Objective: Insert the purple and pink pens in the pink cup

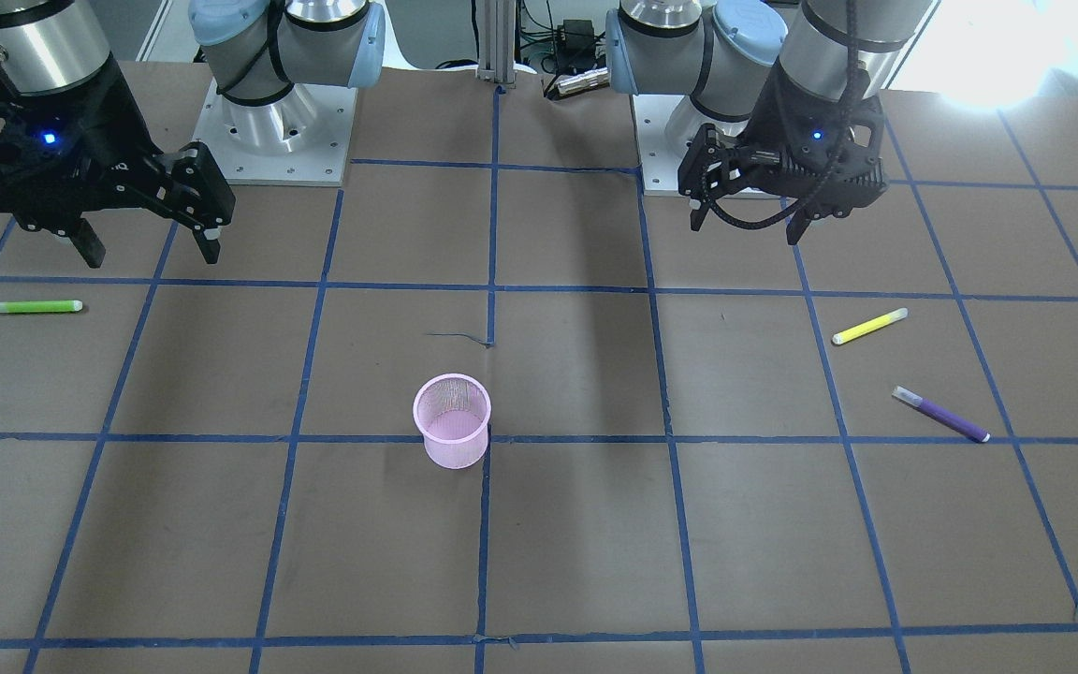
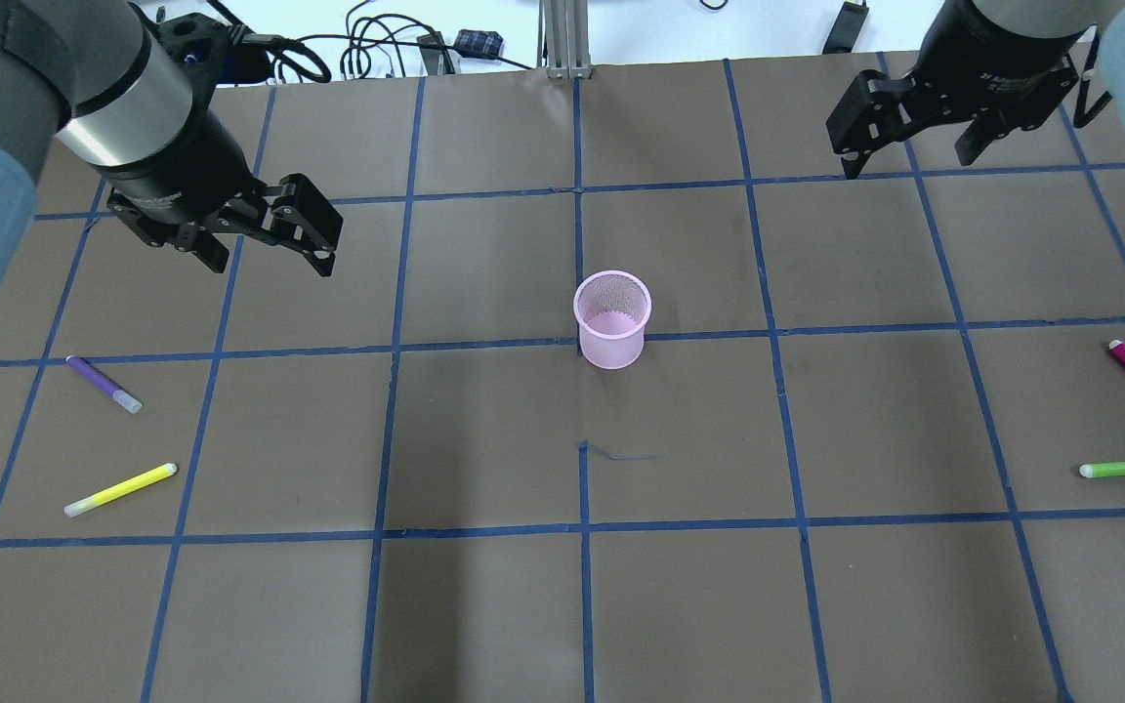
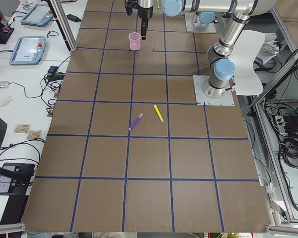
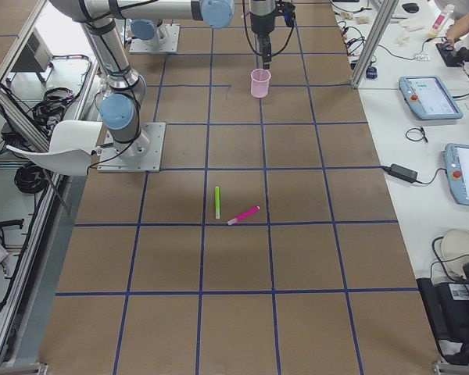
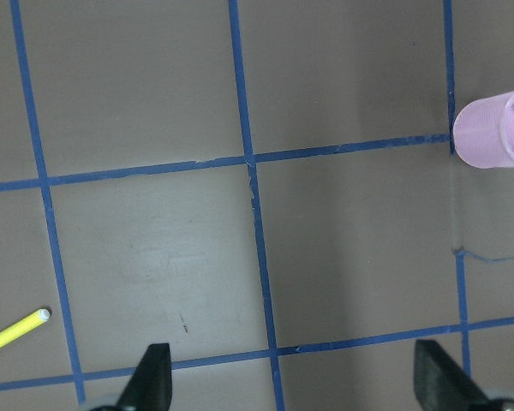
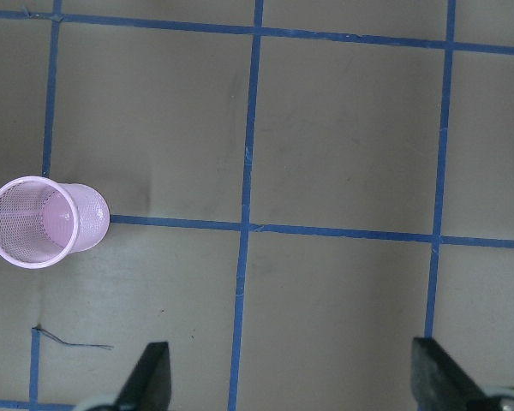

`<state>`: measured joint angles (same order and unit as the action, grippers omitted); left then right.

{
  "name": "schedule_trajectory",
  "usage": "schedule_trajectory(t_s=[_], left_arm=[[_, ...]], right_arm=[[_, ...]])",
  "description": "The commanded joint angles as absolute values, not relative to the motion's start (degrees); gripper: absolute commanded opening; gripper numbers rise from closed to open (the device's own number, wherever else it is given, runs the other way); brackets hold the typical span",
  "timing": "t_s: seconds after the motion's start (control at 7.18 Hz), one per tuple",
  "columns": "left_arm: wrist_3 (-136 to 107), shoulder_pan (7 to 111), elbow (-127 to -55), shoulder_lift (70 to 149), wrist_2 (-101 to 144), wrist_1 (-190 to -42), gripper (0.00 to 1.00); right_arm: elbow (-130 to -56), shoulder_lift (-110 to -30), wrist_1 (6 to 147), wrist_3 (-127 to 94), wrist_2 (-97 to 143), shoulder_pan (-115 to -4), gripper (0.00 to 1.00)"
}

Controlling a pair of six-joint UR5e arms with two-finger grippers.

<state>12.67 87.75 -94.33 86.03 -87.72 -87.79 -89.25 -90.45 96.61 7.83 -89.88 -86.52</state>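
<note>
You are running a robotics lab: tape-gridded bench (image 3: 149, 158), bolted arm bases (image 1: 279, 140), teach pendants (image 3: 27, 49) and loose cabling (image 3: 17, 90) on your side table (image 3: 5, 74).

Brown blue-gridded table (image 2: 484, 615); glare (image 1: 988, 47), perhaps window.

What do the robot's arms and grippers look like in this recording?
The left arm and right arm are silver tubes with pale blue joint caps. The left gripper and right gripper are black two-finger units, each with a small blue light. A black braided cable loops under the left one.
</note>
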Motion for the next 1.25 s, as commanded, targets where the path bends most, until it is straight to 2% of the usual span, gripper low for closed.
schedule_trajectory(t_s=[0.0, 0.28, 0.7, 1.11], left_arm=[[28.58, 79.59, -95.0, 85.78, -87.8, -88.85, 1.0], [48.16, 68.44, -95.36, 86.22, -87.1, -90.43, 1.0], [78.55, 52.61, -97.46, 89.98, -82.13, -91.5, 1.0], [108.07, 43.78, -96.33, 101.21, -80.95, -87.83, 1.0]], right_arm=[[-89.38, -90.7, 95.72, 7.65, -90.09, -86.4, 1.0], [-90.78, -86.87, 96.59, 8.08, -90.27, -84.05, 1.0], [-91.49, -77.9, 103.86, 24.11, -91.13, -71.85, 1.0], [-91.49, -67.79, 113.44, 52.72, -96.59, -56.49, 1.0]])
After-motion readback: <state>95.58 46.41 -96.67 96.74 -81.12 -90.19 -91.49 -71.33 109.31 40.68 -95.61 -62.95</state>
